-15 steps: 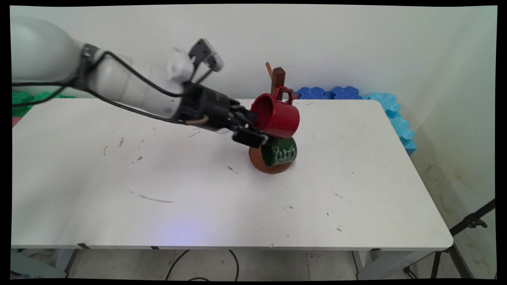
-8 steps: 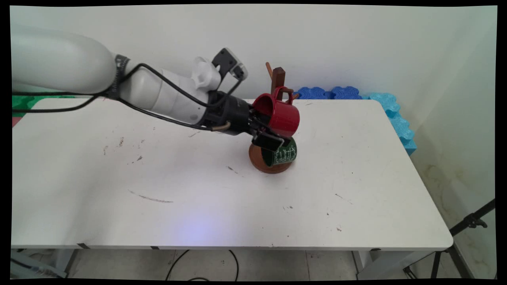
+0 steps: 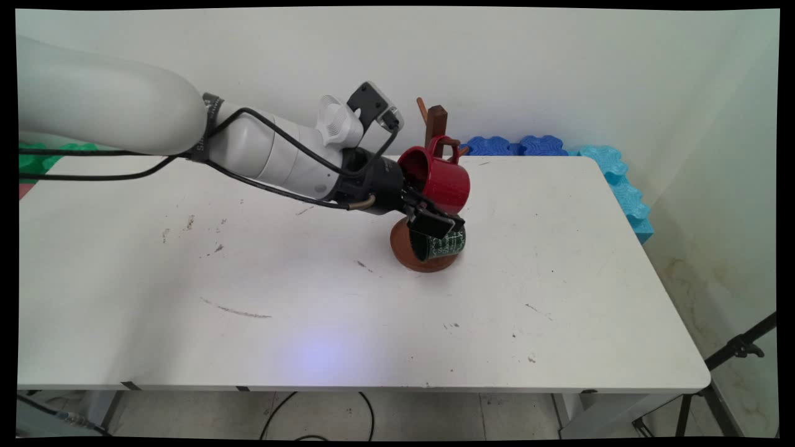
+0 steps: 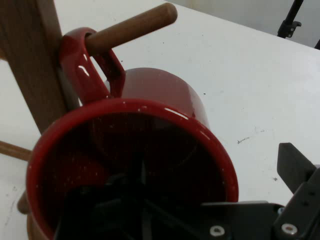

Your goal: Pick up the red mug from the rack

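Desk: you have a white desk (image 3: 559,298) filling the middle of the main view, its top scuffed with dark marks, most of them in the left half and near the lower centre.
Room: a plain pale wall runs across the top of the frame; blue foam pieces (image 3: 612,167) line the desk's far right edge, green foam (image 3: 37,158) shows at the far left, and a black tripod leg (image 3: 739,351) stands at lower right. Cables lie on the floor under the desk's near edge.
Mug tree: just right of centre you see a wooden stand (image 3: 436,121) on a round brown base (image 3: 404,248).
Red mug: it hangs by its handle on a peg (image 4: 132,27) of the stand, mouth turned toward the arm (image 3: 435,180) (image 4: 150,150).
Green mug: directly under the red one, above the base, with pale lettering on its side (image 3: 444,243).
Tool: it meets the mugs from the left (image 3: 438,220); one finger lies inside the red mug's mouth and the other outside, below its wall, so the rim sits between them. They are not squeezing it.
Main view only: the green mug.
Hand view only: a black finger (image 4: 295,167) standing clear at lower right.
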Available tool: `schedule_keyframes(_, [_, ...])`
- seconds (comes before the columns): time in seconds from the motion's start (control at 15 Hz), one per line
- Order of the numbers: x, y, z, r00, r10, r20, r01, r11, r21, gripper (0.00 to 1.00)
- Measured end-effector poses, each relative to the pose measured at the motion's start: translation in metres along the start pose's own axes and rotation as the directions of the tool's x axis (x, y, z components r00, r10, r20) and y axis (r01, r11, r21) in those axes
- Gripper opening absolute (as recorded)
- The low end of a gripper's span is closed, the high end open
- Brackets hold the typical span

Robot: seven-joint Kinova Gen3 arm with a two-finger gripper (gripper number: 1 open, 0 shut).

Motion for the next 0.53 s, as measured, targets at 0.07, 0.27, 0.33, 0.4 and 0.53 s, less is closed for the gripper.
schedule_keyframes(0.07, [0.0001, 0.0003, 0.001, 1.0, 0.001, 0.0, -0.001, 1.0, 0.0, 1.0])
schedule_keyframes(0.27, [0.0005, 0.0013, 0.003, 1.0, 0.004, -0.002, -0.004, 1.0, 0.0, 0.0])
schedule_keyframes(0.33, [0.0006, 0.0017, 0.0035, 1.0, 0.007, -0.002, -0.007, 1.0, -0.001, 0.0])
schedule_keyframes(0.4, [0.0007, 0.0021, 0.0041, 1.0, 0.009, -0.003, -0.009, 1.0, -0.002, 0.0])
schedule_keyframes(0.53, [0.0007, 0.0031, 0.0053, 1.0, 0.014, -0.002, -0.014, 1.0, -0.002, 0.0])
